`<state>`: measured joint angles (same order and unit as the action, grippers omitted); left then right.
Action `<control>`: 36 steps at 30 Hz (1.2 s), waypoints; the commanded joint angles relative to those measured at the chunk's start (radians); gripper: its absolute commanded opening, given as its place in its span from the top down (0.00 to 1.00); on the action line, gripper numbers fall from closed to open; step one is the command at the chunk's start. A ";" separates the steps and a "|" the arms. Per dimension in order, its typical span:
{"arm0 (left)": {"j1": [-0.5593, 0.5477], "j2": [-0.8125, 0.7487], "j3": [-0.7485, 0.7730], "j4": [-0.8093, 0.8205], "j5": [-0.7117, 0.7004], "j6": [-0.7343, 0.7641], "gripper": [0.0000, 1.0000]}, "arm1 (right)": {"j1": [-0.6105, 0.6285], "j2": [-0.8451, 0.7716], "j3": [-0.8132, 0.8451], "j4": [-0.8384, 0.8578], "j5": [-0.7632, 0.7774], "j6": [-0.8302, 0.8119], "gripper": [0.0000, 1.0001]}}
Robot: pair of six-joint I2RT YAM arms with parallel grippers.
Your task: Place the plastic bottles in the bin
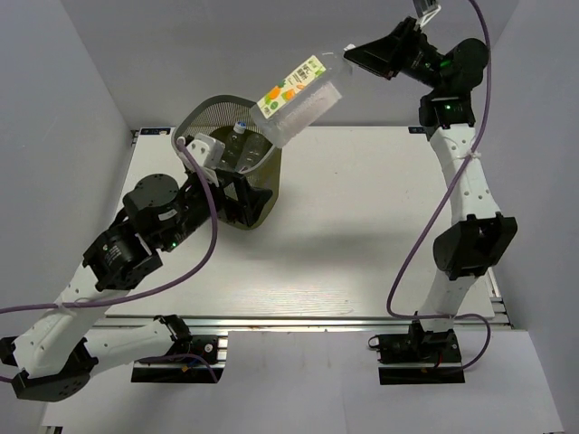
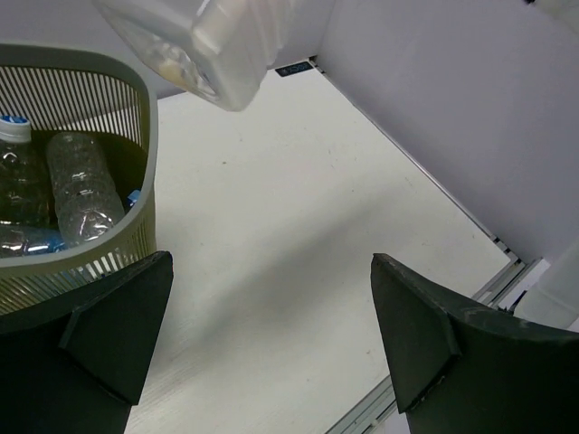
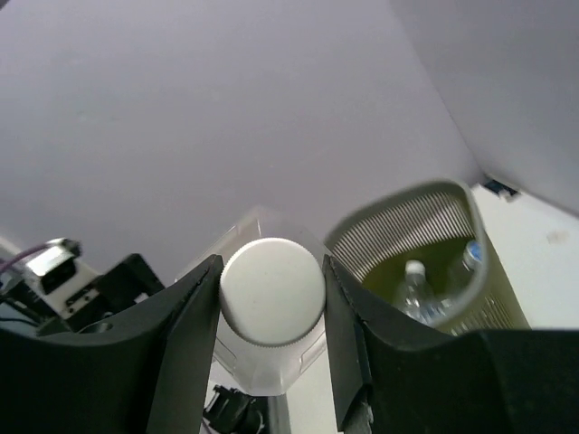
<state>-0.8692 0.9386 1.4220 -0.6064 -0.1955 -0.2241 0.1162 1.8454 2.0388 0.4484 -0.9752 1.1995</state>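
Observation:
The olive-green mesh bin (image 1: 204,117) stands at the table's far left and holds several clear bottles (image 2: 81,185), one with a blue cap (image 2: 13,119). My right gripper (image 1: 351,56) is shut on the white cap (image 3: 271,291) of the large square-sided bottle (image 1: 298,98) with a green and orange label. It holds the bottle tilted in the air over the bin's right rim, base end down. The bottle's base shows in the left wrist view (image 2: 213,45). My left gripper (image 2: 271,307) is open and empty, high beside the bin's near right side (image 1: 237,194).
White walls close in the table on the left, back and right. A metal rail (image 1: 344,318) runs along the table's near edge. The bin (image 3: 407,221) with bottles inside shows to the right of my right fingers.

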 commanded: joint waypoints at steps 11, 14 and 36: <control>-0.002 -0.092 -0.107 0.059 0.014 -0.086 0.00 | 0.244 0.257 0.216 -0.023 0.268 -0.302 1.00; -0.002 -0.101 -0.127 0.059 0.014 -0.104 0.00 | 0.272 0.297 0.227 -0.046 0.306 -0.388 0.83; -0.002 -0.014 -0.471 0.214 0.218 -0.086 0.00 | 0.168 -0.195 -0.139 -1.159 0.830 -1.294 0.10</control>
<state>-0.8692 0.9291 1.0191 -0.4252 -0.0467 -0.3153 0.2729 1.6642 2.0624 -0.4316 -0.3828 0.0914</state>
